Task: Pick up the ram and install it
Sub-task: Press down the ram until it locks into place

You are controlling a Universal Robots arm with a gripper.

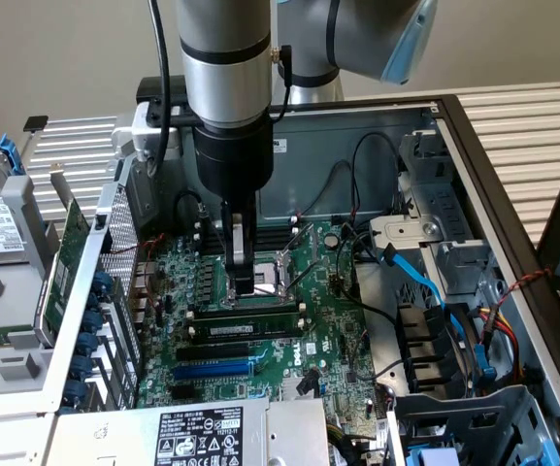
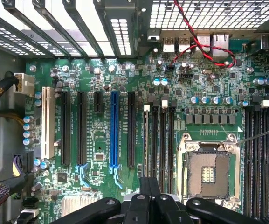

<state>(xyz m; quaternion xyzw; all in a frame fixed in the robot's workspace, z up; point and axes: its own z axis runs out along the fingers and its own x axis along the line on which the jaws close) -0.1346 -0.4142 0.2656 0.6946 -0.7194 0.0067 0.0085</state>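
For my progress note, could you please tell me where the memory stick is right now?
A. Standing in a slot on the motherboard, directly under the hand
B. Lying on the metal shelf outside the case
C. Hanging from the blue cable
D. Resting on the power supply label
A: in the exterior view the memory stick stands in a slot on the motherboard, with the shut hand right above it.

Open computer case (image 1: 474, 175) on slatted table (image 1: 532, 116)
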